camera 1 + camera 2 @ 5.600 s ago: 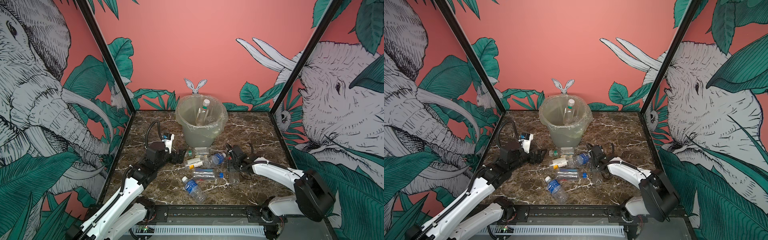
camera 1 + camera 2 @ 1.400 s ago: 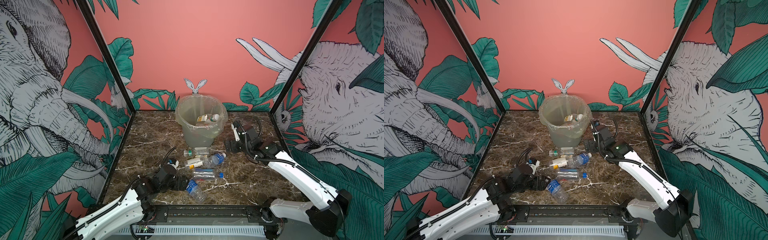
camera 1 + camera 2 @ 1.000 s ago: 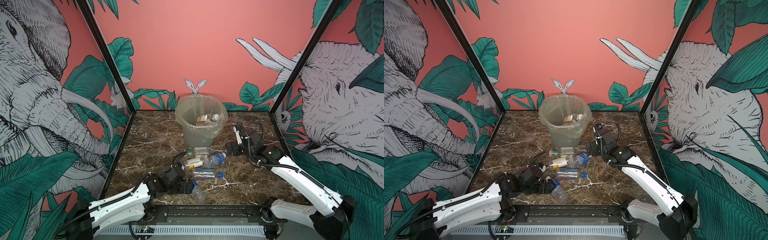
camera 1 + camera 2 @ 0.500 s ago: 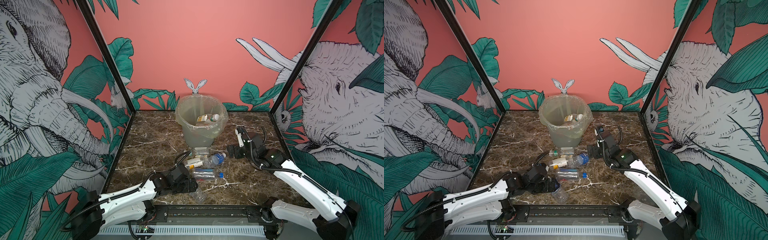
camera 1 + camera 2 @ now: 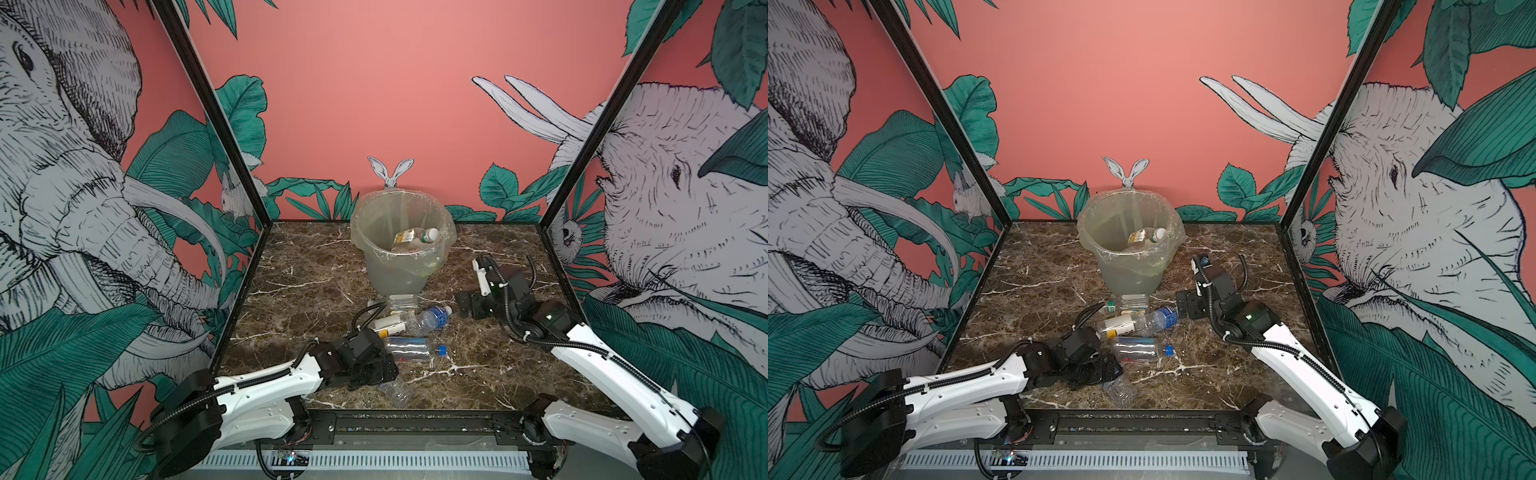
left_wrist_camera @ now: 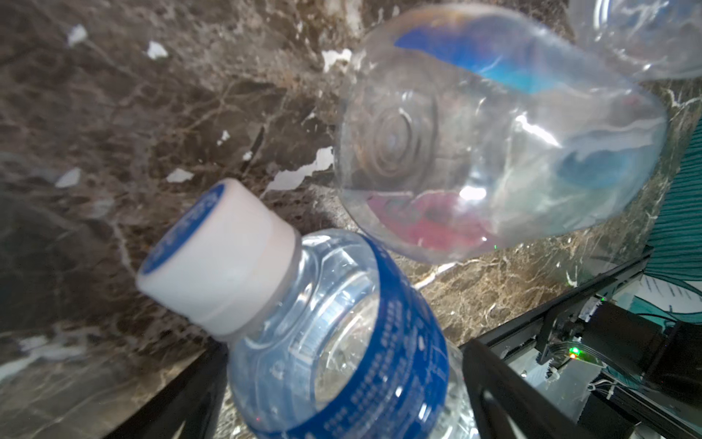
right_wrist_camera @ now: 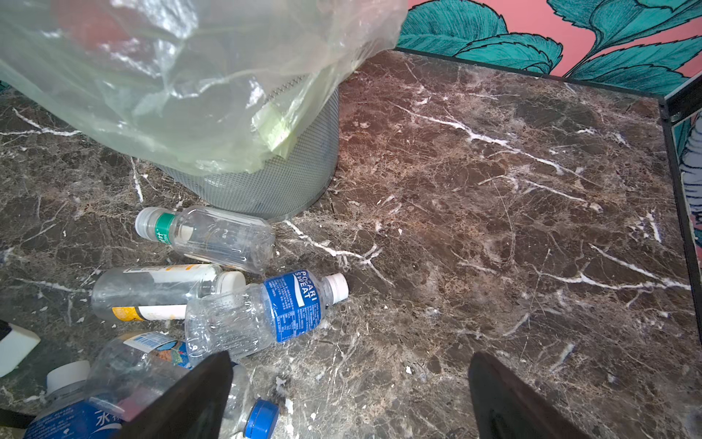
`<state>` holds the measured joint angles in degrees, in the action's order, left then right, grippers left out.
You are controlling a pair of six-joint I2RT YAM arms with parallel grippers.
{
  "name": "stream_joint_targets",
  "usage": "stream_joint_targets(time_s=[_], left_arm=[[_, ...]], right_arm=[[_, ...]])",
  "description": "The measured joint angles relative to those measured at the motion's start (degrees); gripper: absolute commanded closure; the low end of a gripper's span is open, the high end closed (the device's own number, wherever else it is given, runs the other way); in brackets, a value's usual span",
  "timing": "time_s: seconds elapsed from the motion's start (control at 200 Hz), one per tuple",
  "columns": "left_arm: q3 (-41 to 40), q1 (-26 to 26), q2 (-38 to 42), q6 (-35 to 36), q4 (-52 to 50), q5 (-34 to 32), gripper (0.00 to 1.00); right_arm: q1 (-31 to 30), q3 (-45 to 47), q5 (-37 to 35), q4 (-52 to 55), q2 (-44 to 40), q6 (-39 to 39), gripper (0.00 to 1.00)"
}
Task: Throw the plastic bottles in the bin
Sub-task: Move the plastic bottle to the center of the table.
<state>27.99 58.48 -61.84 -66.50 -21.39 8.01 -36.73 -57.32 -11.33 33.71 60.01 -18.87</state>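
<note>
A clear bottle [image 6: 334, 342] with a blue label and white cap lies near the table's front edge [image 5: 395, 390]. My left gripper [image 6: 342, 349] [image 5: 384, 370] is open, one finger close on each side of it. Just beyond lies a blue-capped bottle [image 5: 409, 349] [image 6: 494, 152]. A blue-labelled bottle [image 7: 258, 311], a yellow-and-white one [image 7: 152, 289] and a green-banded one [image 7: 212, 237] lie in front of the bin [image 5: 399, 274] [image 7: 273, 182]. The bin holds more bottles [image 5: 415, 237]. My right gripper [image 7: 349, 357] [image 5: 467, 307] hangs open and empty right of the pile.
The bin's clear bag [image 7: 190, 76] drapes over its rim. Printed walls close the table [image 5: 498, 374] in on the left, back and right. A black rail [image 5: 415, 415] runs along the front edge.
My left gripper has come down over the front bottle and its jaws have stayed wide open. My right arm has risen away from the pile.
</note>
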Motion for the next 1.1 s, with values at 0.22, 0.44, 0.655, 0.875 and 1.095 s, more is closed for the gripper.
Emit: stream_joint_targets(time_s=[0.22,0.44,0.655,0.875,1.095], left_arm=[[-1.1,0.0,1.4,-1.8,1.2,-0.7,0.21],[-3.1,-0.8,4.1,-3.1,2.0,-1.3,0.31],[-3.6,-4.5,8.7,-1.8,-2.3,-2.7,0.34],[-3.2,-13.2,13.6,5.8,-10.7,-5.5,0.33],[1.3,-17.6,9.4,15.6,-16.0,-8.5,0.28]], right_arm=[[0.0,0.0,0.0,0.0,0.0,0.1,0.01],[0.0,0.0,0.0,0.0,0.0,0.1,0.01],[0.0,0.0,0.0,0.1,0.0,0.1,0.01],[0.0,0.0,0.1,0.0,0.4,0.0,0.01],[0.0,0.0,0.7,0.0,1.1,0.0,0.01]])
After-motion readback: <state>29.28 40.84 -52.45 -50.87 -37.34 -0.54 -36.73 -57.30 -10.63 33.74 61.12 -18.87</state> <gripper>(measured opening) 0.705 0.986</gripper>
